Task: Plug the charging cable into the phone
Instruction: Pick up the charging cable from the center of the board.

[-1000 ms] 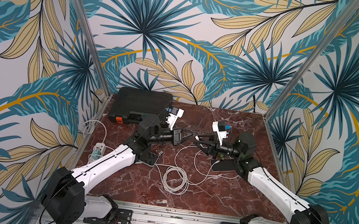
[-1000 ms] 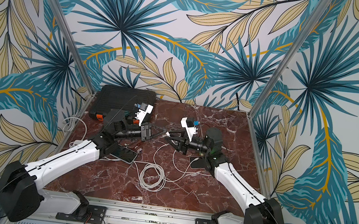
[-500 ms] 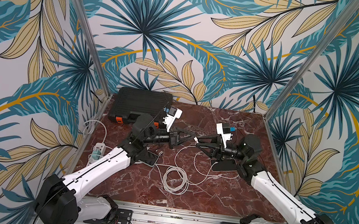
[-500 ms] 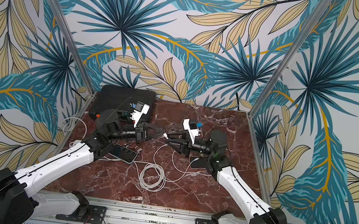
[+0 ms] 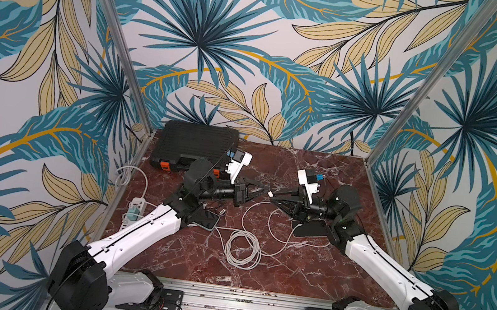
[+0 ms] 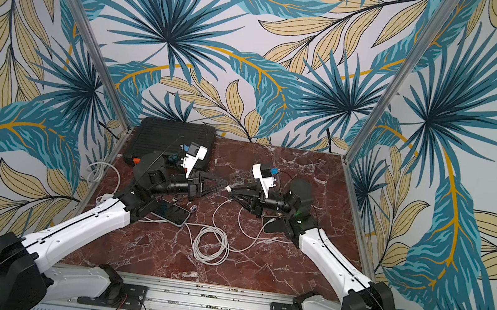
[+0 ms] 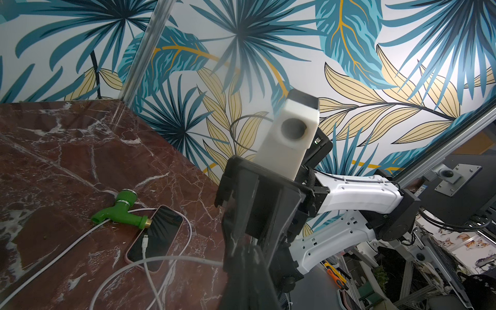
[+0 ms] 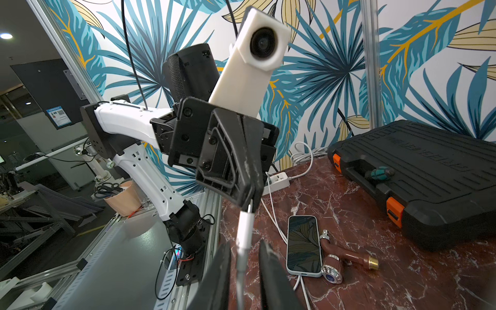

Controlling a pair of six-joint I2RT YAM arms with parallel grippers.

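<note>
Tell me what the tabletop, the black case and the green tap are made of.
Tabletop: red-brown marble or marble-look laminate, glossy, white veining. Black case: moulded matte plastic, ribbed lid, orange latches. Green tap: glossy plastic, likely brass threaded end.

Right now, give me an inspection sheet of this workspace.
Surface: red marble tabletop, no spills seen.
Job's things: white plug held in the air; dark phone flat by left arm; pink-cased phone under right arm.
Clutter: black tool case, green tap, copper fitting.
Grippers: left gripper shut on plug's tip; right gripper open, astride the white cable.
Cables: white cable coiled mid-table; power strip at the edge.
Surroundings: leaf-print walls, aluminium posts.
</note>
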